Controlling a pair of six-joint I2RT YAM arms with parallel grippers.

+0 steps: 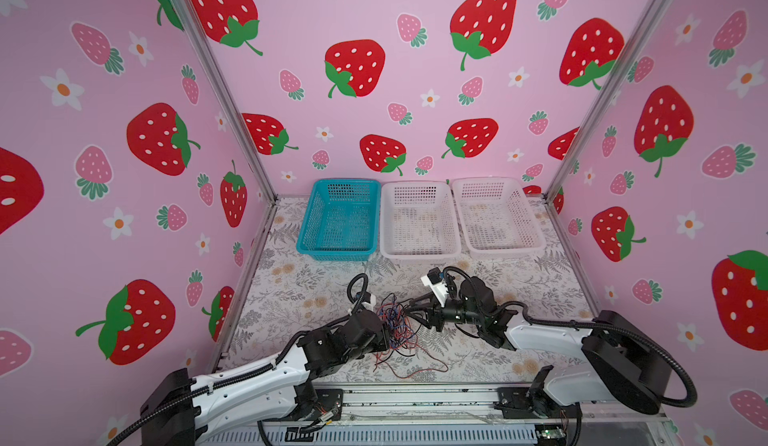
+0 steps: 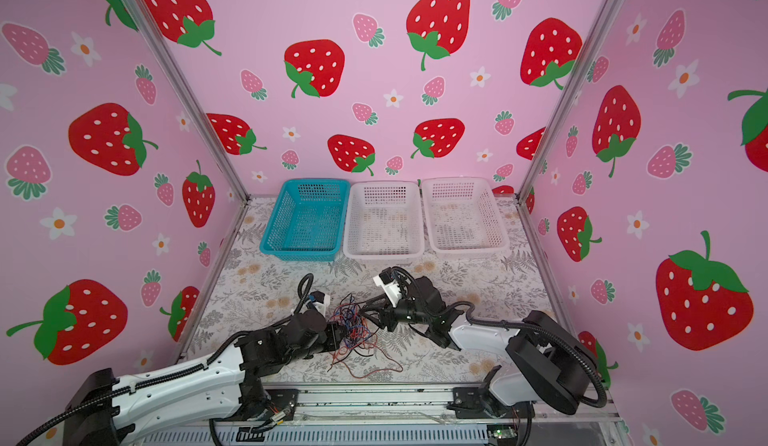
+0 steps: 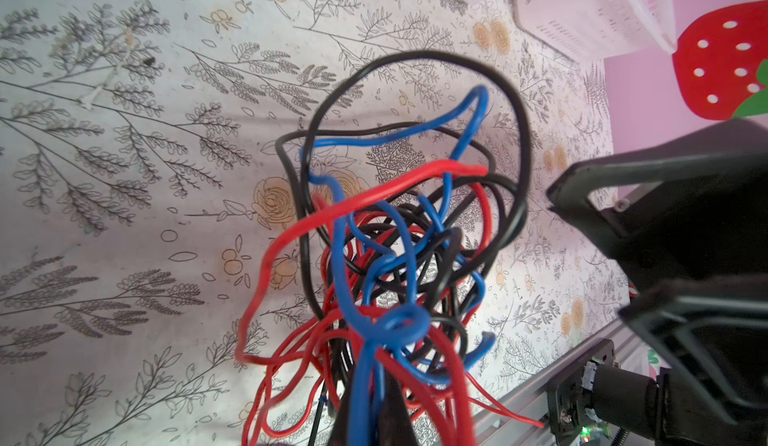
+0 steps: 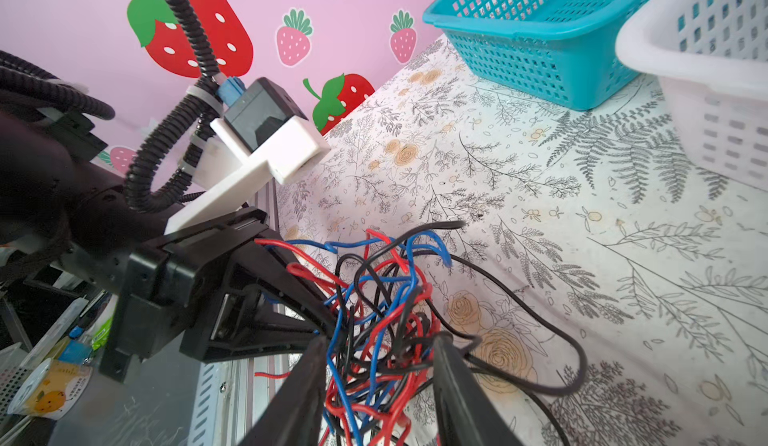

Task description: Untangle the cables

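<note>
Right in the thick of it here! Clamping down on the thin red, blue and black cables (image 1: pixel 395 325) with the left pincer (image 4: pixel 326 323), shut tight on a clump of strands. Straddling the same snarl from the opposite side with the right pincer (image 4: pixel 382 338), parted to a middling gap, with wires running between the fingers (image 4: pixel 453 373) but nothing visibly pinched. Sitting in one knot on the floral-print tabletop (image 1: pixel 299 286), between both arms and near the metal front rail (image 1: pixel 415 398), with a few red and black tails trailing loose onto the print. No progress to speak of, judging by this: not one strand pulled free, every colour looped through the rest. Nothing in the teal mesh basket (image 1: pixel 332 254) or the two white mesh baskets (image 1: pixel 419 253) at the back, well apart from the action. Practically the whole job left: picking out a single strand, drawing it clear, repeating for each.
</note>
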